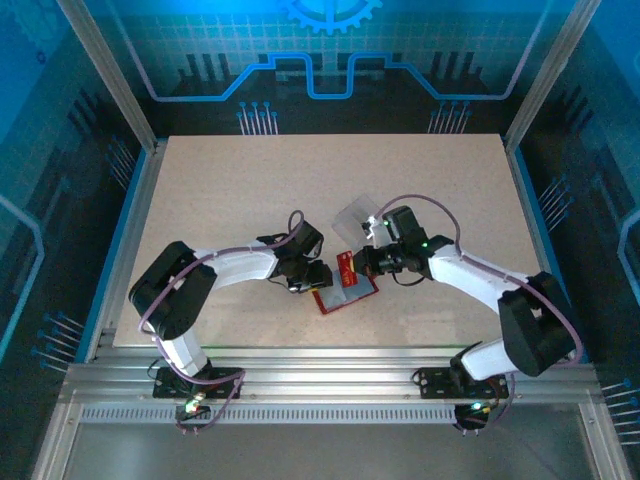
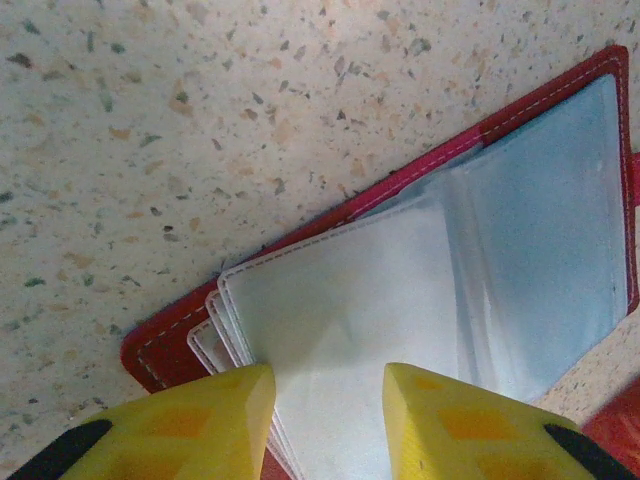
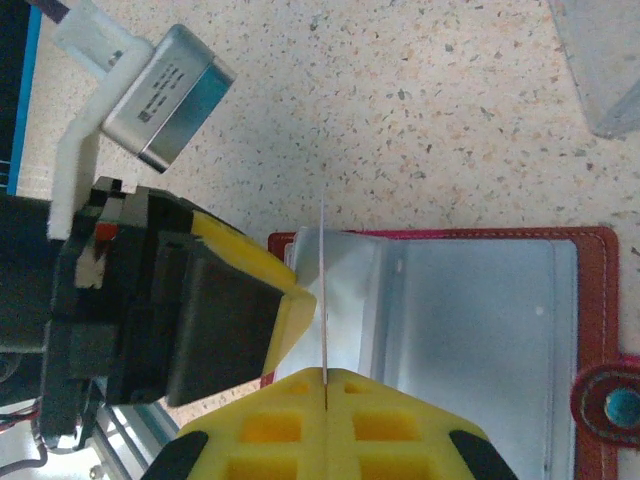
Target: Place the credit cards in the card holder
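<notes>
The speckled, pale surface carries the card holder, which lies open and flat just ahead of the right gripper and directly under the left gripper. It is a small red wallet with pale stitching along its border. Inside are stacked clear, grey-blue pockets with stitched edges.

A clear box stands on the surface beyond the holder, off to one side of the right gripper. A silver camera sits on the left wrist; the print on its label is too small to read.

The left gripper's yellow fingers stand partly apart, a corner of the pocket stack lying in the gap between them. The right gripper is closed on a credit card. The card is seen edge-on as a thin pale line standing upright over the holder's near pockets, so its face cannot be made out.

At the holder's far end from the left gripper is a red snap tab with a bluish stud.
</notes>
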Robot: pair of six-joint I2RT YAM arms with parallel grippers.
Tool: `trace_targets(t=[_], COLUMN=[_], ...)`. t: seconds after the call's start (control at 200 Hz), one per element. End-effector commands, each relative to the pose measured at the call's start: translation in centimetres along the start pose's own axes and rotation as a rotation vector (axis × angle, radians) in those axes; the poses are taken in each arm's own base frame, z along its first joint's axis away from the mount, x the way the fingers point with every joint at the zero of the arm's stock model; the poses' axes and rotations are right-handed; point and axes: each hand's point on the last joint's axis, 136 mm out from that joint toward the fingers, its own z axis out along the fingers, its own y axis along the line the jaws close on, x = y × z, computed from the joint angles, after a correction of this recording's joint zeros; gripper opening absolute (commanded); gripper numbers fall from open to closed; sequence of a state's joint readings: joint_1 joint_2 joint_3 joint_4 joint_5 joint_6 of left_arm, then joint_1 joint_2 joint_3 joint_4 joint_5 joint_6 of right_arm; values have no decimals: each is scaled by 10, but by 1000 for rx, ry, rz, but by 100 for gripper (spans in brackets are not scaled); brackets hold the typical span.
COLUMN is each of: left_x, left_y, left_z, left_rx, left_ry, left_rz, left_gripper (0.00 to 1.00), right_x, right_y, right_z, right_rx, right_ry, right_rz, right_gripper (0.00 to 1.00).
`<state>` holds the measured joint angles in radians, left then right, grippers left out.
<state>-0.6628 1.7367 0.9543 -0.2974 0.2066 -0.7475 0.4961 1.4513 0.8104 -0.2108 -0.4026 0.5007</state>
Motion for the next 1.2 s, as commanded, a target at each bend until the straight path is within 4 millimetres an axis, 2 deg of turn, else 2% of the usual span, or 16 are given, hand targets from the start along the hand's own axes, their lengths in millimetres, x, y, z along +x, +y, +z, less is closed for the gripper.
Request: trace_targets(t=[0.0,0.32,0.665,1.016,1.191], left_x=[5,12,13,13,13], left_y=[26,31,31,31,31], left_z=[5,6,7,9,7], left_rx=[-95,-89,-86,-87,-84], left_ry=[35,44,48,48,46], left_rz=[12,-5,-13,-20,-19], left_gripper=[36,35,35,35,35], right_x=[1,1,14,21,32], right_y=[-6,-16,-27,-25,-27], right_z=[10,24,29,36,34], right_rx=[-20,-15,2,-32,-24], right_ry=[4,20,41,81,137], right_rz=[22,37,54,65,71], right_gripper=[0,0,0,0,0])
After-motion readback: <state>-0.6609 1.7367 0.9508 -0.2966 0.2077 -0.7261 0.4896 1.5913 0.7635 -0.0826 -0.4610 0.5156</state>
